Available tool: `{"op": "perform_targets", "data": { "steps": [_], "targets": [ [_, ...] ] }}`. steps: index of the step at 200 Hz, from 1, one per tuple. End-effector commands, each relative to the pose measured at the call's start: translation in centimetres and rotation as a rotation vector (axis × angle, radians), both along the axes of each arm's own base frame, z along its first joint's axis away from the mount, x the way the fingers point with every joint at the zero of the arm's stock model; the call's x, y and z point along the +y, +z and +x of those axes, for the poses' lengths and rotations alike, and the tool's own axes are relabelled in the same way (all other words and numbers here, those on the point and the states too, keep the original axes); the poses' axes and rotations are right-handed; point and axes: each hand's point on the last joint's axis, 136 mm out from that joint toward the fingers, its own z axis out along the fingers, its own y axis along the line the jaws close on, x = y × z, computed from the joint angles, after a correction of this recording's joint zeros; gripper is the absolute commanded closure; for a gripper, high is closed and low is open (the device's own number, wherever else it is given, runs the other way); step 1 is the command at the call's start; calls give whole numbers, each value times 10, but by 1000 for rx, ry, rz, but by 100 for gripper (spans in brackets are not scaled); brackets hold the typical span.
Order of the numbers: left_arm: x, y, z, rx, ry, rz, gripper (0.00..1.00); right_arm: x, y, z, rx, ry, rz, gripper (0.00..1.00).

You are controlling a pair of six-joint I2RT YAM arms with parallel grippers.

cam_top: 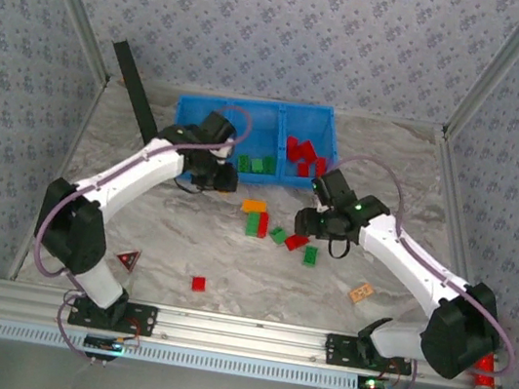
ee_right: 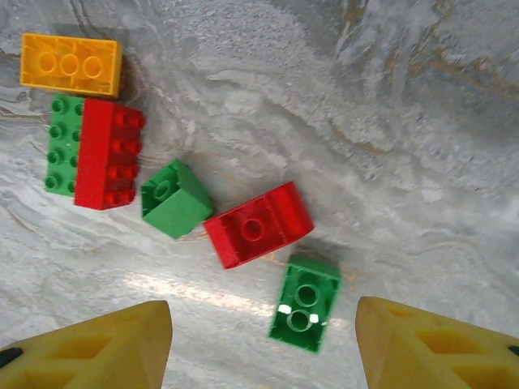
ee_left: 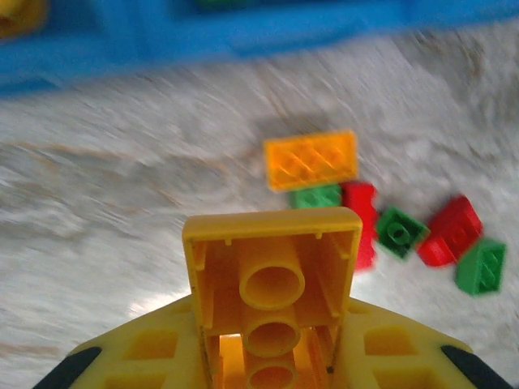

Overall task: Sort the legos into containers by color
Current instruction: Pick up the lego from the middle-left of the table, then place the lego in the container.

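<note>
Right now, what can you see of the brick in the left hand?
Orange-yellow glossy plastic brick, hollow underside facing the wrist camera, three round tubes in a row inside. Clamped on end between the left hand's yellow fingers, over the marbled table near the blue bin. Nothing else visibly touches it.

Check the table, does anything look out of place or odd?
Nothing spilled or broken. Two strays lie apart from the legos: a pale tan tile at the near right and a red triangular piece at the near left. A black bar leans in the back left corner.
</note>
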Motion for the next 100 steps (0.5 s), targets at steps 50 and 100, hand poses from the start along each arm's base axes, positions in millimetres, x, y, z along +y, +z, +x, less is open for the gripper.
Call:
{"op": "perform_targets", "data": {
  "steps": [50,100],
  "targets": [
    [51,-16,87,-90,103,51,76,53,-6,-9,52,-126,67,36],
    [61,-43,123,-54,127,66,76,94,1,-4,51,-60,66,37]
  ]
}}
